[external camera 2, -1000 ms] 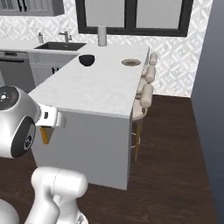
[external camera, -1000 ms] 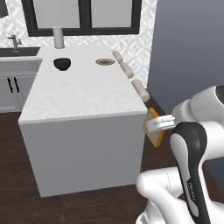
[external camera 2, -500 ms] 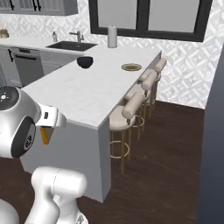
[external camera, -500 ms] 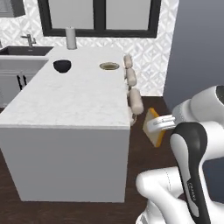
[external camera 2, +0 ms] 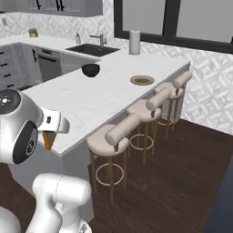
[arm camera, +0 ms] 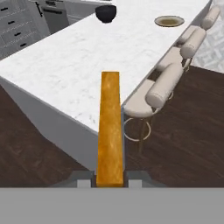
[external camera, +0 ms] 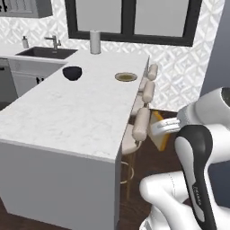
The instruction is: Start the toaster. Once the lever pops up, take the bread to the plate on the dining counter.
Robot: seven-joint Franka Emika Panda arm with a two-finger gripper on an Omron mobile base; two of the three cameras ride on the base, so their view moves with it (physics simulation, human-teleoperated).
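Tan stools point(external camera 2: 123, 132) along dining counter point(external camera: 81, 112), dark bowl point(external camera: 72, 72) beside plate point(external camera: 126, 77)

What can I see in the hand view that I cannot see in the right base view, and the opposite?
Hand view: the gripper shut on the bread, seen edge-on between the fingertips. Right base view: the window, the sink with its tap, and a white cylinder. Both: the dining counter, the plate, the dark bowl, the stools.

A long white marble-look dining counter point(external camera 2: 86, 102) carries a small round beige-grey plate point(external camera 2: 142, 80) near its stool-side edge and a dark rounded bowl point(external camera 2: 90, 69) by the opposite edge. Three tan-cushioned bar stools point(external camera 2: 113, 136) line it.
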